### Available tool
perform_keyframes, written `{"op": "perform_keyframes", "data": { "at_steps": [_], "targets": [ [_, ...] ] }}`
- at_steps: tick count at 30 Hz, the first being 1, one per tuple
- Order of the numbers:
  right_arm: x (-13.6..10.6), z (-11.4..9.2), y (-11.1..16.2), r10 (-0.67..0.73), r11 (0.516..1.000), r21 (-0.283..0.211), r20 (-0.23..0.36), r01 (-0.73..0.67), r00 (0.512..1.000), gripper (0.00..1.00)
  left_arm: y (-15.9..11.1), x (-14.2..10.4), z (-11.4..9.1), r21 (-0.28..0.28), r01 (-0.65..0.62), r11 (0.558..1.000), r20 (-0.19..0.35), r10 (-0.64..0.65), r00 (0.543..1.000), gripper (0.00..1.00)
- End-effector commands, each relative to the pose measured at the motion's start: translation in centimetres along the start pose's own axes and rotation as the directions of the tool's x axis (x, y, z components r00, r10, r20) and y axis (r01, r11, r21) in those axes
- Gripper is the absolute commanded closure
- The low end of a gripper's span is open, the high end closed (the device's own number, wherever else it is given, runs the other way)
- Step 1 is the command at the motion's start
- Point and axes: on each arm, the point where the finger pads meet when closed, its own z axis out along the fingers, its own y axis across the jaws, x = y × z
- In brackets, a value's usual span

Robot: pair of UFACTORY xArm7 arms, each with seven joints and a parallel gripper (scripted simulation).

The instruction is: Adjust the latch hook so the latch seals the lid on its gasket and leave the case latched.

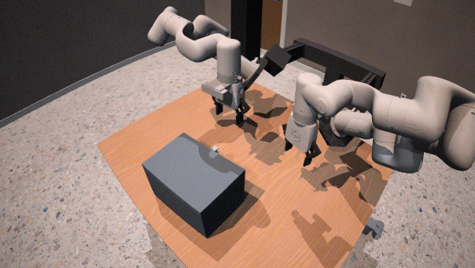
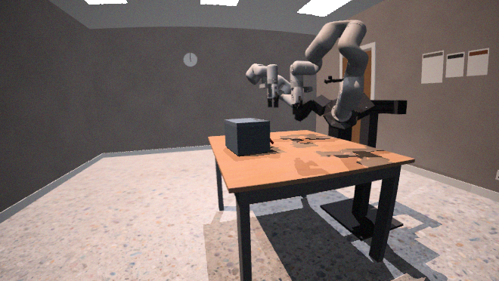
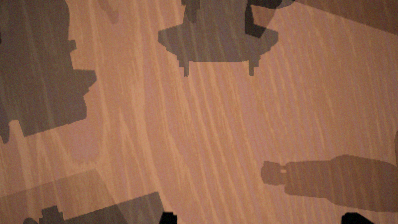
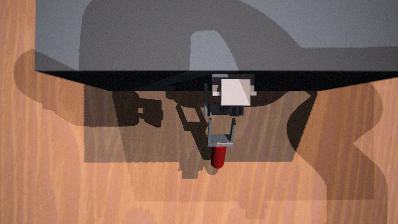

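Above the bench (image 1: 144, 137) (image 2: 264, 166) (image 3: 210, 125) (image 4: 25, 175), the jaws of the right gripper (image 1: 229, 113) (image 2: 273, 103) stand spread, released, with nothing between them. Those of the left gripper (image 1: 298, 152) (image 2: 297, 105) (image 3: 260, 218) are likewise parted and free, both pairs pointing downward and well apart from the bench surface. In the left wrist view the dark fingertips show at the lower margin, over wood grain and shadows.

Near the right gripper, and clear of it, lies the latch side of the equipment case (image 1: 192, 173) (image 2: 247, 136) (image 4: 150, 30), a blue-grey box resting upright on the bench. On that side, close to the top edge, sits a pale block (image 1: 214, 149) (image 4: 235, 92) of the latch. Outward from it, seen from the right wrist, extends a grey forked bracket (image 4: 220, 140) ending in a red handle (image 2: 271, 141) (image 4: 218, 157), apart from both grippers. The hook's tip appears to be hidden by the block from this angle; whether it is behind the keeper's rim cannot be told. Shadows cross the lid and the bench beside it.
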Motion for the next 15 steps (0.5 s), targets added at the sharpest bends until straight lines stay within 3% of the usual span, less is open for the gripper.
{"op": "perform_keyframes", "data": {
  "at_steps": [1, 6, 15],
  "targets": [
    [4.4, 0.3, -0.1, 0.002, 1.0, 0.002, 0.002, -0.002, 1.0, 0.0, -0.1, -0.1, -0.1, 0.003, 0.0, 1.0, 0.003, 0.0, 1.0, 0.0],
    [8.1, 0.7, -0.2, 0.002, 1.0, 0.002, 0.002, -0.002, 1.0, 0.0, -0.1, -0.1, -0.1, 0.003, 0.0, 1.0, 0.003, 0.0, 1.0, 0.0],
    [8.2, 0.7, -0.2, -0.001, 1.0, 0.005, 0.002, 0.001, 1.0, 0.0, -0.1, -0.1, -0.1, 0.003, 0.0, 1.0, 0.003, 0.0, 1.0, 0.0]
  ]
}}
